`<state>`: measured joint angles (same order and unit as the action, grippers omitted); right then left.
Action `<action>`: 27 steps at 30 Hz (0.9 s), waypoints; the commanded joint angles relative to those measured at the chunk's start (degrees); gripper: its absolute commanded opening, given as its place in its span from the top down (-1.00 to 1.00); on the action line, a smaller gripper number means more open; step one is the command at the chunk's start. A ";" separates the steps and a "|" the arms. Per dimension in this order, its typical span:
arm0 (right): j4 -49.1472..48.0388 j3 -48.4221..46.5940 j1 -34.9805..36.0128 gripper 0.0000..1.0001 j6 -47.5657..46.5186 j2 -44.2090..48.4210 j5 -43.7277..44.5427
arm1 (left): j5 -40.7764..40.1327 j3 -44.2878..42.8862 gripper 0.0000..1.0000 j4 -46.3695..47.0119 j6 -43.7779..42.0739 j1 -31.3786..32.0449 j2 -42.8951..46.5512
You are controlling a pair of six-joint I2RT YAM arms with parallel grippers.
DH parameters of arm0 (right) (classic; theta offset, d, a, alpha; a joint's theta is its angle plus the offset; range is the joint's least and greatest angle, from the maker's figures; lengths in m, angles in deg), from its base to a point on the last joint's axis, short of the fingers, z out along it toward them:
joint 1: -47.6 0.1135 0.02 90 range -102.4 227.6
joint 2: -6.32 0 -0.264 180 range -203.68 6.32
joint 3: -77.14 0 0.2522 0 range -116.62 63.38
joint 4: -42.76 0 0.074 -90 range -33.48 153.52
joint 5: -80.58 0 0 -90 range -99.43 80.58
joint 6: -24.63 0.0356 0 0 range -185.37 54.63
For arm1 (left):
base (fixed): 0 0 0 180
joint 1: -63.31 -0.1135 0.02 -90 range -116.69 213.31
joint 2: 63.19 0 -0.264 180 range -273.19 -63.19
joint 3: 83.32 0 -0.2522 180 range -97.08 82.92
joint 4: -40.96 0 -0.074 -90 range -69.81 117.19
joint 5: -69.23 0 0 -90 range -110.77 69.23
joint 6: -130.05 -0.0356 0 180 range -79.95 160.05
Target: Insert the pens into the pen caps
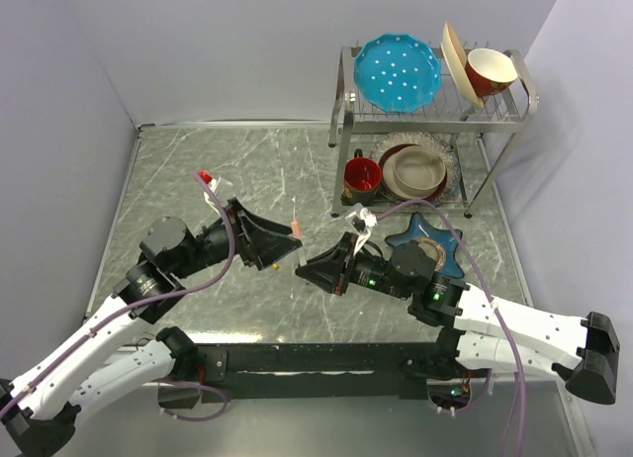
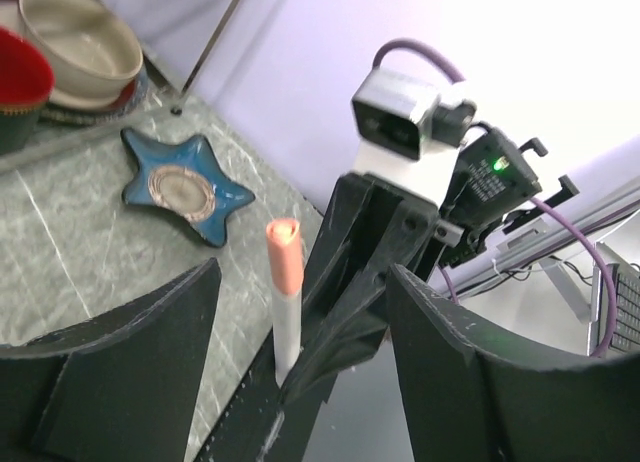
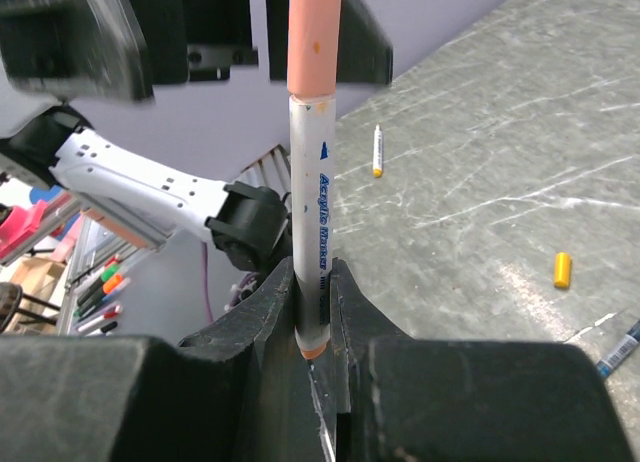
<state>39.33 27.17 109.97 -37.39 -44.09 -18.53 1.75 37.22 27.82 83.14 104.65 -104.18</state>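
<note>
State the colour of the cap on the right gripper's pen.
Salmon-pink cap on the white pen, clearest in right wrist view.

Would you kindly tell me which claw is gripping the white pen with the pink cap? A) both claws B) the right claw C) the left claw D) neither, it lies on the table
B: the right wrist view shows the white pen clamped upright in the right claw, while the left claw stands wide open either side of the pink cap, not touching it.
</note>
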 commanded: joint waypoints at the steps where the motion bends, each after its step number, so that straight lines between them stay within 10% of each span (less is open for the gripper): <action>1: -0.92 0.17 0.30 1.00 -0.57 1.72 -1.97 | -0.29 -4.66 -0.39 0.17 -3.01 0.14 -1.11; 12: -0.83 -0.09 0.47 1.00 -0.57 2.43 -2.85 | 2.61 -5.73 -0.09 2.01 -3.10 0.14 -4.53; 18: -3.54 -0.44 0.47 1.00 -0.22 1.55 -1.80 | 7.44 -1.53 0.98 5.96 -0.30 0.14 -4.54; 27: -4.51 -10.63 -5.93 1.00 -0.31 -2.05 -4.34 | 14.65 15.61 0.98 23.78 13.41 0.76 -3.04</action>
<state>44.64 25.49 108.31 -37.95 -45.51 -24.28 6.69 46.67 46.42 89.21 103.67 -106.83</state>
